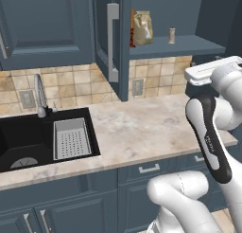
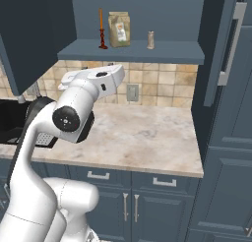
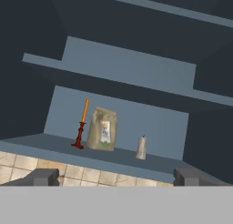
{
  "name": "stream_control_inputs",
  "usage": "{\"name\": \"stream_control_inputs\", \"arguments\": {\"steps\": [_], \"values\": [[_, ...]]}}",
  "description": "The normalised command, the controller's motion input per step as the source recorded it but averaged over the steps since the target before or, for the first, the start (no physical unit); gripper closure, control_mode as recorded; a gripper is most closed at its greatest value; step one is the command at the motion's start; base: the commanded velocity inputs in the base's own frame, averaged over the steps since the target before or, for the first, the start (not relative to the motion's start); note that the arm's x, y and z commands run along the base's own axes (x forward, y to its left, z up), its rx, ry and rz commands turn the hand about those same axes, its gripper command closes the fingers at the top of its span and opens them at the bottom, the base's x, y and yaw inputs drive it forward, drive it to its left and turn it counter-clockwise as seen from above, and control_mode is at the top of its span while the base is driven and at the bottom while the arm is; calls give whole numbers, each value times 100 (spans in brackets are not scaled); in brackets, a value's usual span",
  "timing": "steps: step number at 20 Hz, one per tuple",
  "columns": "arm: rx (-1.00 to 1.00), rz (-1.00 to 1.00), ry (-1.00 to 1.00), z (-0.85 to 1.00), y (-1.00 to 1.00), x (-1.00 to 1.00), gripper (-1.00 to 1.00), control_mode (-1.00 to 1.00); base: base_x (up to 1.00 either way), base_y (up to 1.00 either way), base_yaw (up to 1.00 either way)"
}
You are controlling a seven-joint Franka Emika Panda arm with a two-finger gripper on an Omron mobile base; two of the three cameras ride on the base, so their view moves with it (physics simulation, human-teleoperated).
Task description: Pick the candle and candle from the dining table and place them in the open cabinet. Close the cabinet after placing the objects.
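Open cabinet [image 2: 133, 51]: dark blue wall unit above the counter, both doors swung out, the right door's long silver bar handle [image 2: 230, 44] vertical. Marble-look counter [image 2: 142, 137] below, bare; black sink [image 1: 33, 137] at its left end with a grey strainer tray [image 1: 72, 138] inside.

Arm folded in front of the counter, hand raised level with the tile backsplash. Gripper [image 3: 113, 176] faces the shelf from below and outside; fingers [image 3: 43, 176] spread wide, nothing between them.

On the cabinet's lower shelf, left to right in the right base view: red stick candle [image 2: 102, 29], brown paper bag [image 2: 119, 29], grey-beige pillar candle [image 2: 150, 40].

Stick candle upright, long axis vertical, flared foot down on the shelf, orange taper pointing up, just beside the bag. Pillar candle upright too, wick end up, standing apart to the bag's right.
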Motion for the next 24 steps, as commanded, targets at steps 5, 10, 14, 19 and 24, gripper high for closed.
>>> {"name": "stream_control_inputs", "arguments": {"steps": [5, 10, 14, 19, 24], "values": [[0, 0, 0, 0, 0, 0, -100, 100, 5, 22, 0], [0, 0, 0, 0, 0, 0, -100, 100, 60, 0, 0], [0, 0, 0, 0, 0, 0, -100, 100, 73, 0, 0], [0, 0, 0, 0, 0, 0, -100, 100, 11, -1, 0], [0, 0, 0, 0, 0, 0, -100, 100, -83, -18, 0]]}}
